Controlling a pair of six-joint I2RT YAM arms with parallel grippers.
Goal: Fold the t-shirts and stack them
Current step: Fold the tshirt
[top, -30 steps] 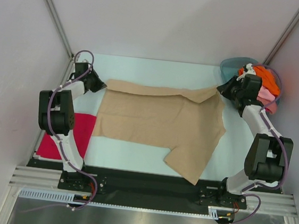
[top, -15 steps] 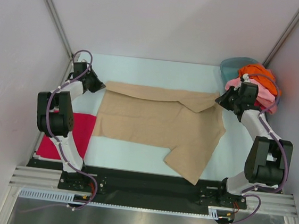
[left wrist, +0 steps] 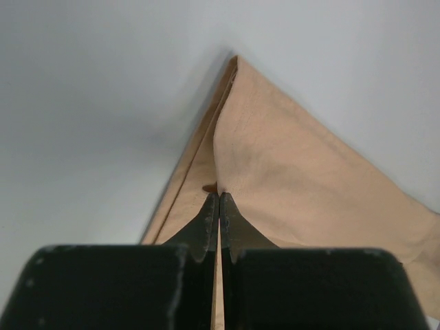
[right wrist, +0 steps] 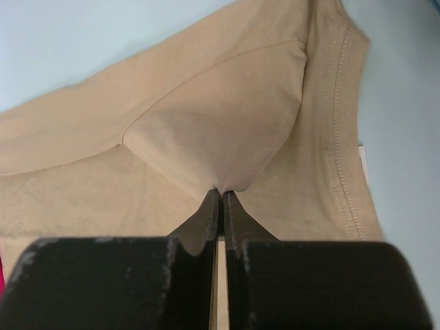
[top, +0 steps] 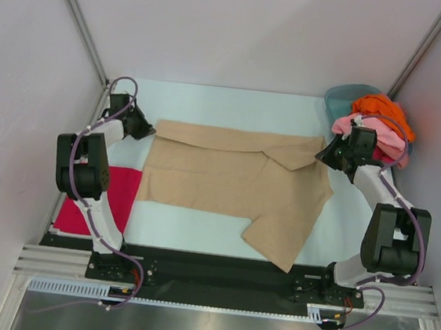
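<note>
A large tan t-shirt (top: 234, 186) lies spread across the table, its far edge folded over toward the front. My left gripper (top: 150, 129) is shut on its far left corner, seen pinched in the left wrist view (left wrist: 218, 195) with tan cloth (left wrist: 295, 172) ahead. My right gripper (top: 323, 154) is shut on the far right sleeve, pinched in the right wrist view (right wrist: 221, 191) with the tan fold (right wrist: 220, 117) ahead. A magenta-red t-shirt (top: 110, 197) lies at the left, partly behind my left arm. Orange (top: 384, 110) and pink (top: 374, 126) t-shirts sit piled at the far right.
A teal basin (top: 339, 99) holds the orange and pink pile in the far right corner. White walls close in the table on three sides. The black base rail (top: 216, 279) runs along the near edge.
My right gripper has pulled the tan sleeve forward, away from the basin, folding the far edge over. The left gripper has barely moved.
</note>
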